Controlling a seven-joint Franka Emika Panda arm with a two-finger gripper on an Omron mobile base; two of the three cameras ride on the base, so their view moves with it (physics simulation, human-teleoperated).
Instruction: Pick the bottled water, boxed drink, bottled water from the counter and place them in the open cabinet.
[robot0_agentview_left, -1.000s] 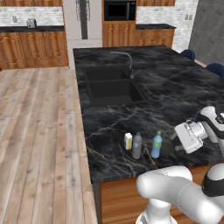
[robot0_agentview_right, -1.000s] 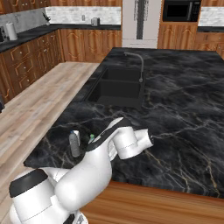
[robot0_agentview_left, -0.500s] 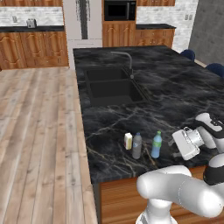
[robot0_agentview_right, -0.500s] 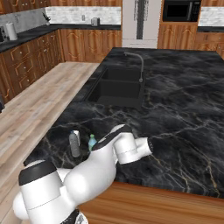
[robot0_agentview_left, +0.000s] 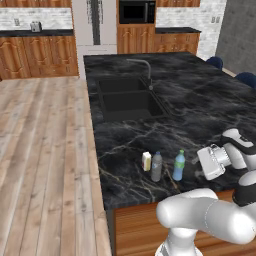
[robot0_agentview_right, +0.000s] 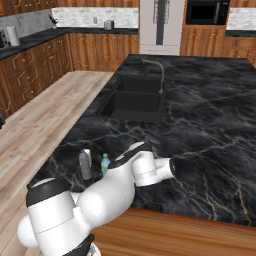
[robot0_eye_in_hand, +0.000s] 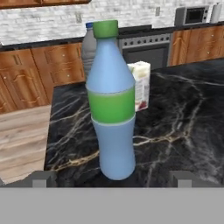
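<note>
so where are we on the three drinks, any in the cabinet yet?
None placed: the blue bottle, the greyish bottle and the boxed drink all stand upright on the counter near its front edge. In hand: nothing. The gripper is open, level with the blue bottle, which is centred between its fingertips in the hand view. Left: grasp it, carry it over, then two more trips.

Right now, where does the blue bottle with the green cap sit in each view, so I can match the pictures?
Left base view: blue bottle near the counter's front edge, rightmost of three drinks, left of the gripper.
Right base view: its green cap and upper body peek out behind the white arm, right of the grey bottle.
Hand view: centre, close up, upright between the open fingertips.
Shared landmark: the grey bottle beside it.
</note>
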